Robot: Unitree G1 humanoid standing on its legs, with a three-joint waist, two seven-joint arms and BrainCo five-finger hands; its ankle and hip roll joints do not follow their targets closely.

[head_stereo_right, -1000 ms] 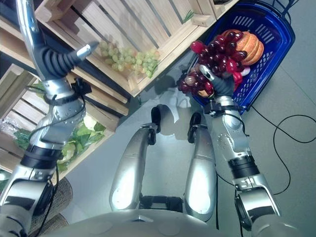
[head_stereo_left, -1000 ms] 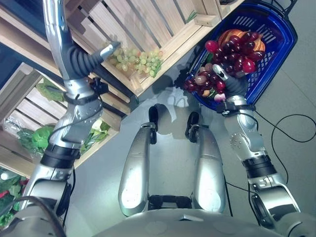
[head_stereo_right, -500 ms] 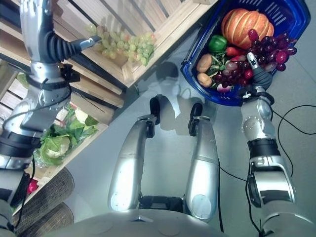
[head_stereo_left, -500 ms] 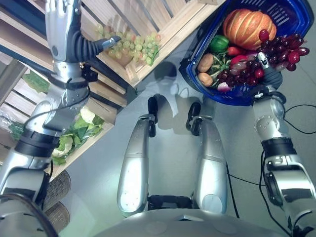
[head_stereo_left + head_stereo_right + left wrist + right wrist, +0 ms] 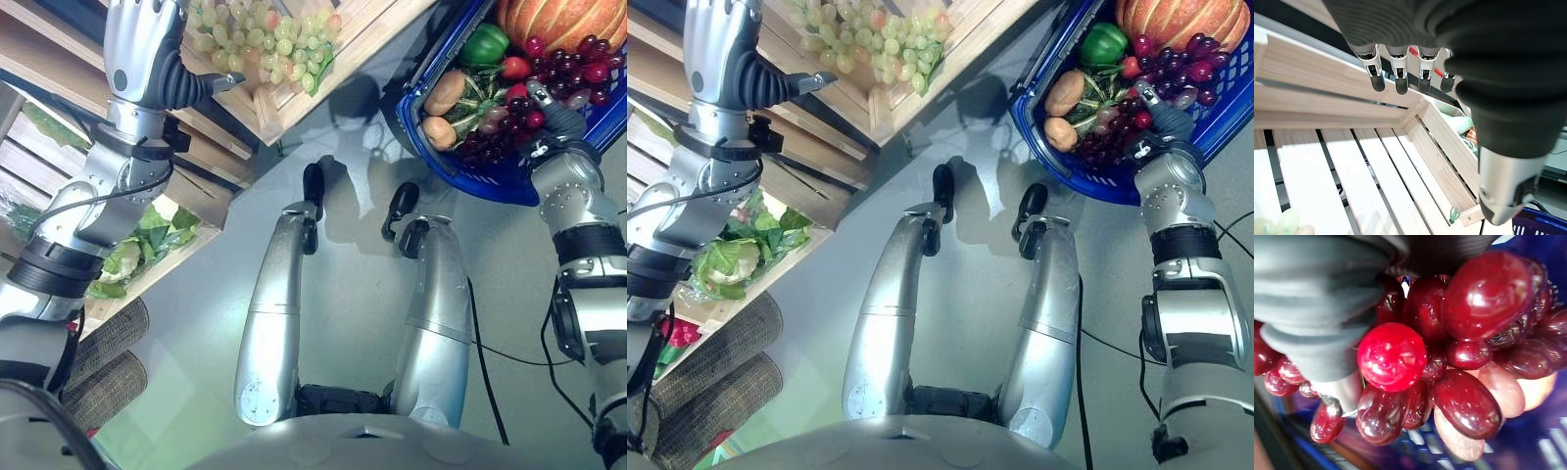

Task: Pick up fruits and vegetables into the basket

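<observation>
The red grapes were a big bunch of shiny, dark red balls, and they were in the right hand, hanging just over the blue basket. Grapes like these look smooth and slippery, and each one could roll or pop off, so they should be handled gently. The best place to hold them is probably at the top of the bunch, with the fingers wrapped round many grapes at once, not pinching just one. The bunch looked floppy, so it may swing if the arm goes fast. In the right wrist view the grapes pressed right up against the hand, and the hand seemed curled closed round them. Under and beside that hand, inside the basket, lay an orange pumpkin, a green pepper and two brown potatoes. The left hand was far from the basket, up by a wooden crate. Its fingers were straight and held nothing. A bunch of green grapes lay in the crate just beside that hand. These look soft and loose too. Below that arm sat some leafy greens on a lower shelf.
</observation>
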